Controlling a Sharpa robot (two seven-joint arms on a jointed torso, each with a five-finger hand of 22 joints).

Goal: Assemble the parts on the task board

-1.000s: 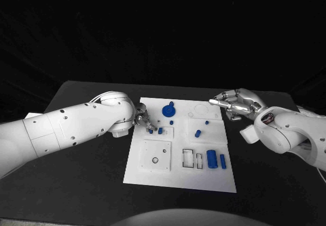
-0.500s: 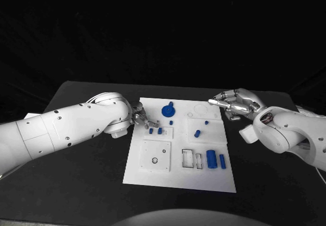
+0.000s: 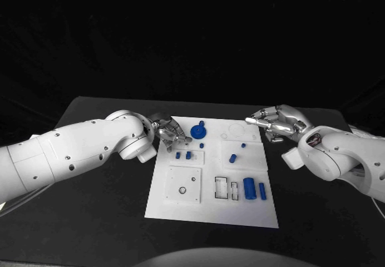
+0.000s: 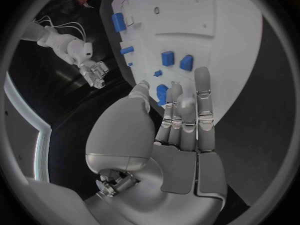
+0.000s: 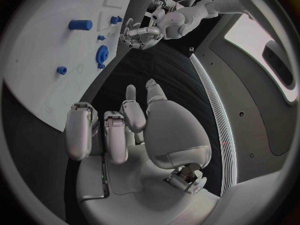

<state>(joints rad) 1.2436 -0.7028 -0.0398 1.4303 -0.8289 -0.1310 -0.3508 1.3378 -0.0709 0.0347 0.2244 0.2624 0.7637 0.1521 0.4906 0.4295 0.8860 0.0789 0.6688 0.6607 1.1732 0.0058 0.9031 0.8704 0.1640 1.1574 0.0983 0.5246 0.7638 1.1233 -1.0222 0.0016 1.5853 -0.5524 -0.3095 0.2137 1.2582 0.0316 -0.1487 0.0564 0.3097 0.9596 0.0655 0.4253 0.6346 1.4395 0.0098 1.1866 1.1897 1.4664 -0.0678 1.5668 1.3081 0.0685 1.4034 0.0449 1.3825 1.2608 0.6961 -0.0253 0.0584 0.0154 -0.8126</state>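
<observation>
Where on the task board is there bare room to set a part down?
The task board is bare along its near edge, below the square plate and the blue cylinder. The far end is crowded: blue gear, small blue blocks, and the left robot hand.

We are seeing the left hand [image 3: 170, 135] crowding the task board's [image 3: 210, 208] far left corner, beside the blue gear [image 3: 198, 132]. The near half is lying unobstructed; the right hand [image 3: 275, 123] is hovering off the far right edge.

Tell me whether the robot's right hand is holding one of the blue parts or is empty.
Empty. The right hand hovers off the task board's far right corner with fingers curled, and the right wrist view shows nothing between its fingers.
</observation>
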